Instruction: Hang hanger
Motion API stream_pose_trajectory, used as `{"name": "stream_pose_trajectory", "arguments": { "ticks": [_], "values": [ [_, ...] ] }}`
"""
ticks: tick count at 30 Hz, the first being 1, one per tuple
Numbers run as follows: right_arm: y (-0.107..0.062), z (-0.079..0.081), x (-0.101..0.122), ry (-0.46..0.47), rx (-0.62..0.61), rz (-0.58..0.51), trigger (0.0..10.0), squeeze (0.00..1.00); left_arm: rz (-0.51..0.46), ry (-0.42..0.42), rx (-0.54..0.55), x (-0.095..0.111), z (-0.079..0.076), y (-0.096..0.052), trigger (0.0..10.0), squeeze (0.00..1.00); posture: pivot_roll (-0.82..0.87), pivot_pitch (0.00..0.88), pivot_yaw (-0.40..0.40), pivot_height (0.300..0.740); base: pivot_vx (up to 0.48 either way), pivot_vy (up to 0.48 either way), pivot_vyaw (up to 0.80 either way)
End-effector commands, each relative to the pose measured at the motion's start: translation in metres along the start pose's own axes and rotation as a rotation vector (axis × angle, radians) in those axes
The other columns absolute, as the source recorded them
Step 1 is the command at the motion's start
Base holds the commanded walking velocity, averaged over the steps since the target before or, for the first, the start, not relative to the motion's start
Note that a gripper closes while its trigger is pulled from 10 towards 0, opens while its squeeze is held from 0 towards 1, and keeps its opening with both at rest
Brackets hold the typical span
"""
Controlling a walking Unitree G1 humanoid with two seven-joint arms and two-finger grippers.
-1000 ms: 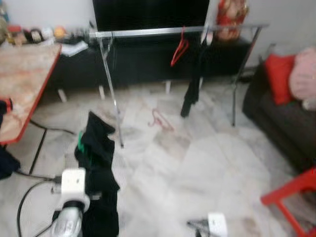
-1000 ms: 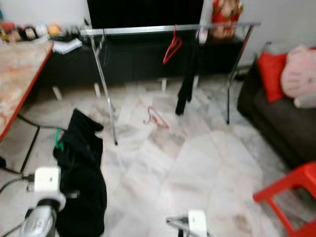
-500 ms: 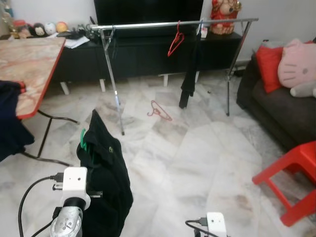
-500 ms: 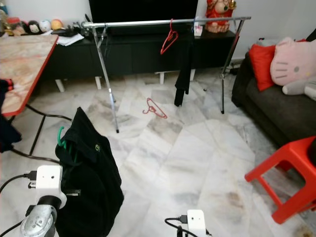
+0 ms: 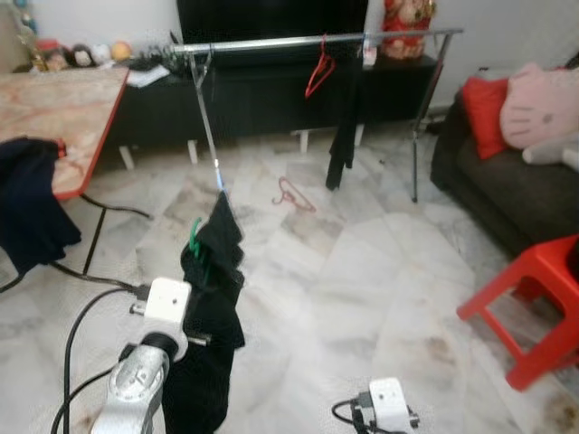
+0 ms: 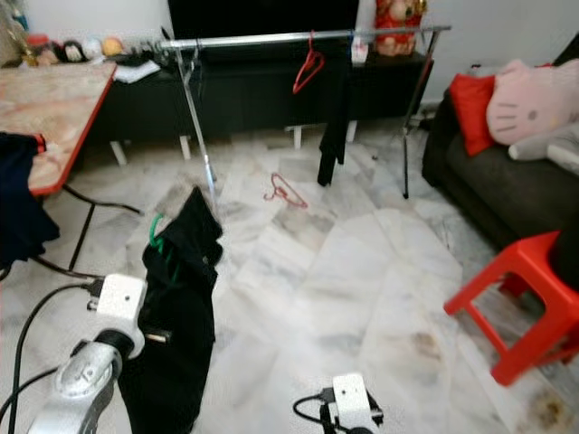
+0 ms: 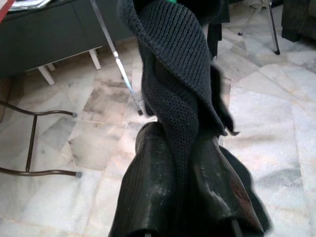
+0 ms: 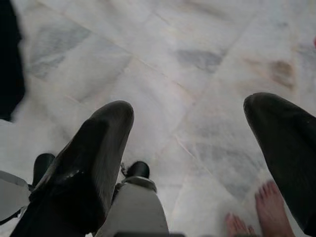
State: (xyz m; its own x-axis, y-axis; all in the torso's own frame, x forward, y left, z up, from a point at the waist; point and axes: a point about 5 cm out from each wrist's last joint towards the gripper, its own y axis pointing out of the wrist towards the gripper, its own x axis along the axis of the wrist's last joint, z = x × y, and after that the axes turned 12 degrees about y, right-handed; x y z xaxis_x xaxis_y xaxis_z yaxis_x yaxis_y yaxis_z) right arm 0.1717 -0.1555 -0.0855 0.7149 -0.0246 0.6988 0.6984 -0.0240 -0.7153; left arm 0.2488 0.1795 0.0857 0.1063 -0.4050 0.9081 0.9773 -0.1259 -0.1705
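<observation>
Left gripper (image 7: pixel 182 163): fingers clamped on black garment (image 5: pixel 213 298) with green hanger (image 5: pixel 194 242). Right gripper (image 8: pixel 197 148): fingers wide, above floor (image 8: pixel 163 59).

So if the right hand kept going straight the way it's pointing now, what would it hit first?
Most likely the marble floor. The right hand is open and points down at bare tiles, with nothing between its fingers. A person's bare foot stands close beside that line, though depth is hard to judge.
</observation>
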Motion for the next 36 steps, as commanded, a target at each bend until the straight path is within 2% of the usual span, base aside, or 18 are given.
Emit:
{"name": "stream_pose_trajectory", "arguments": {
  "ticks": [1,2,3,5,6,8,9,11,16,18,21,23,26,27,29,33,34,36],
  "values": [
    [0.01,-0.041,0.054,-0.031,-0.035,-0.165,10.0,0.0,-0.065,0.03,-0.04,0.022,0.001,0.008,10.0,0.0,-0.05,0.0,-0.004,0.74,0.0,0.0,0.0],
    [0.011,-0.067,0.105,-0.063,-0.023,-0.308,10.0,0.0,-0.066,0.052,-0.078,0.027,0.002,0.011,10.0,0.0,-0.05,0.0,-0.003,0.74,0.0,0.0,0.0],
    [0.011,-0.07,0.114,-0.074,-0.011,-0.335,10.0,0.0,-0.067,0.059,-0.089,0.028,0.002,0.011,10.0,0.0,-0.05,0.0,-0.003,0.74,0.0,0.0,0.0],
    [0.01,-0.068,0.118,-0.097,0.008,-0.353,10.0,0.0,-0.063,0.071,-0.109,0.03,0.002,0.011,10.0,0.0,-0.05,0.0,-0.003,0.74,0.0,0.0,0.0],
    [0.009,-0.066,0.126,-0.15,0.04,-0.386,10.0,0.0,-0.058,0.095,-0.14,0.033,0.003,0.012,10.0,0.0,-0.05,0.0,-0.003,0.74,0.0,0.0,0.0],
    [0.008,-0.066,0.131,-0.17,0.06,-0.404,10.0,0.0,-0.058,0.111,-0.156,0.034,0.004,0.012,10.0,0.0,-0.04,0.0,-0.002,0.74,0.0,0.0,0.0],
    [0.005,-0.064,0.14,-0.235,0.109,-0.447,10.0,0.0,-0.066,0.138,-0.188,0.038,0.005,0.013,10.0,0.0,-0.04,0.0,-0.002,0.74,0.0,0.0,0.0],
    [-0.003,-0.06,0.157,-0.294,0.21,-0.539,10.0,0.0,-0.091,0.151,-0.232,0.045,0.005,0.015,10.0,0.0,-0.05,0.0,-0.001,0.74,0.0,0.0,0.0],
    [-0.016,-0.058,0.17,-0.348,0.321,-0.589,10.0,0.0,-0.107,0.17,-0.289,0.053,0.001,0.018,10.0,0.0,-0.06,0.0,0.002,0.74,0.0,0.0,0.0],
    [-0.025,-0.057,0.172,-0.436,0.345,-0.619,10.0,0.0,-0.135,0.179,-0.321,0.06,-0.003,0.021,10.0,0.0,-0.06,0.0,0.003,0.74,0.0,0.0,0.0],
    [-0.03,-0.053,0.169,-0.48,0.383,-0.638,10.0,0.0,-0.163,0.185,-0.356,0.068,-0.006,0.022,10.0,0.0,-0.06,0.0,0.002,0.74,0.0,0.0,0.0],
    [-0.038,-0.048,0.17,-0.507,0.423,-0.668,10.0,0.0,-0.203,0.202,-0.427,0.077,-0.009,0.02,10.0,0.0,-0.06,0.0,0.004,0.74,0.0,0.0,0.0],
    [-0.052,-0.036,0.176,-0.511,0.493,-0.723,10.0,0.0,-0.28,0.191,-0.525,0.096,-0.01,0.02,10.0,0.0,-0.07,0.0,0.007,0.74,0.0,0.0,0.0],
    [-0.052,-0.036,0.176,-0.511,0.493,-0.723,10.0,0.0,-0.28,0.191,-0.525,0.096,-0.01,0.02,10.0,0.0,-0.07,0.0,0.007,0.74,0.0,0.0,0.0],
    [-0.06,-0.033,0.186,-0.509,0.472,-0.781,10.0,0.0,-0.345,0.146,-0.55,0.114,-0.01,0.024,10.0,0.0,-0.07,0.0,0.007,0.74,0.0,0.0,0.0],
    [-0.063,-0.031,0.188,-0.532,0.464,-0.793,10.0,0.0,-0.396,0.095,-0.589,0.127,-0.011,0.025,10.0,0.0,-0.08,0.0,0.008,0.74,0.0,0.0,0.0],
    [-0.064,-0.03,0.188,-0.538,0.463,-0.791,10.0,0.0,-0.421,0.08,-0.631,0.133,-0.014,0.022,10.0,0.0,-0.08,0.0,0.009,0.74,0.0,0.0,0.0],
    [-0.065,-0.03,0.188,-0.521,0.458,-0.796,10.0,0.0,-0.43,0.098,-0.669,0.135,-0.017,0.02,10.0,0.0,-0.08,0.0,0.008,0.74,0.0,0.0,0.0]
  ]
}}
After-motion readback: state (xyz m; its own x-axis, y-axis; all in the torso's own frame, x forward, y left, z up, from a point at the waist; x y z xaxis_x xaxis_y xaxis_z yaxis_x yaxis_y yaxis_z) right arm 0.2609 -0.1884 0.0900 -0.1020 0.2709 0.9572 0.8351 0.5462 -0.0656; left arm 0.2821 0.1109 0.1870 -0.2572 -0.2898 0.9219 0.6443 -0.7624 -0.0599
